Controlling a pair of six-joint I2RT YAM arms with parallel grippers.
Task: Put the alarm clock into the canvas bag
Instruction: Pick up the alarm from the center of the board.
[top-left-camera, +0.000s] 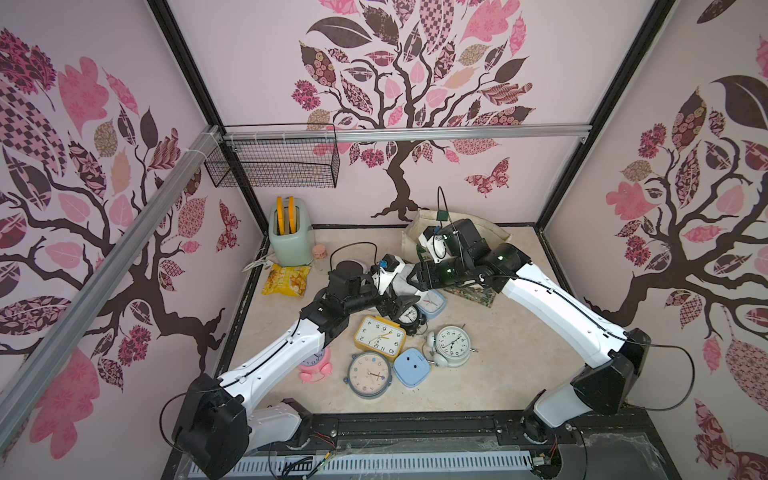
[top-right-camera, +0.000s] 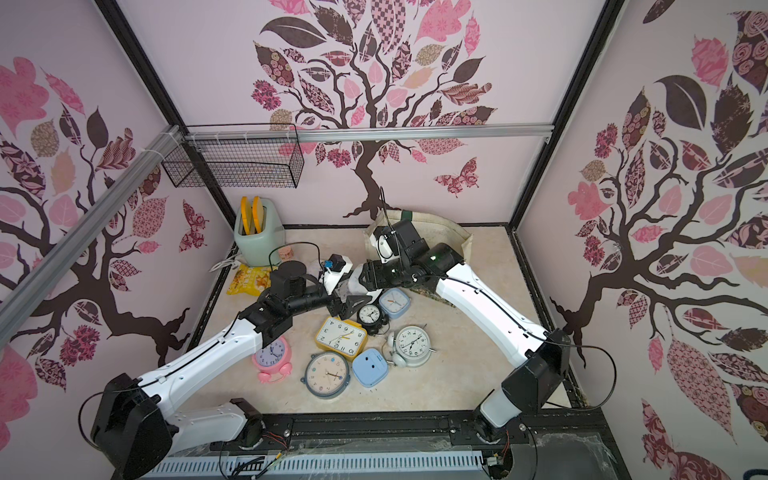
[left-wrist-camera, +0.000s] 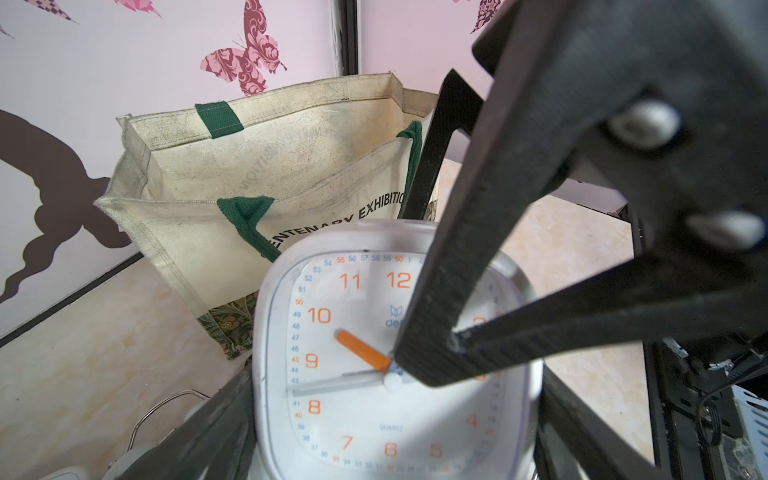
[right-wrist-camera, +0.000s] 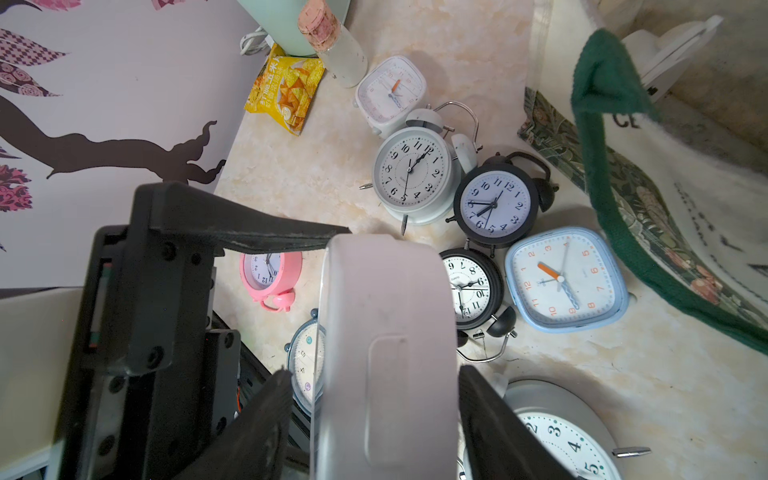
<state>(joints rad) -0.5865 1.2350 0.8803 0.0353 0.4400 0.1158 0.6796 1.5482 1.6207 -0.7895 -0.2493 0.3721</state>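
At the back left of the counter (top-left-camera: 490, 374) a green toaster (top-left-camera: 289, 243) stands with a yellow snack packet (top-left-camera: 286, 280) lying in front of it. Toward the middle, the left claw (left-wrist-camera: 395, 424) pinches the white clock (right-wrist-camera: 386, 291) by its two sides and holds it in the air above a cluster of other clocks (top-left-camera: 380, 336) lying on the counter. The right claw (right-wrist-camera: 374, 415) is closing on the same clock, one finger in front of the face and the other behind the back. Just right of and behind the clock, the bag (left-wrist-camera: 291, 166) stands upright at the back wall, mouth open. The clock is outside it.
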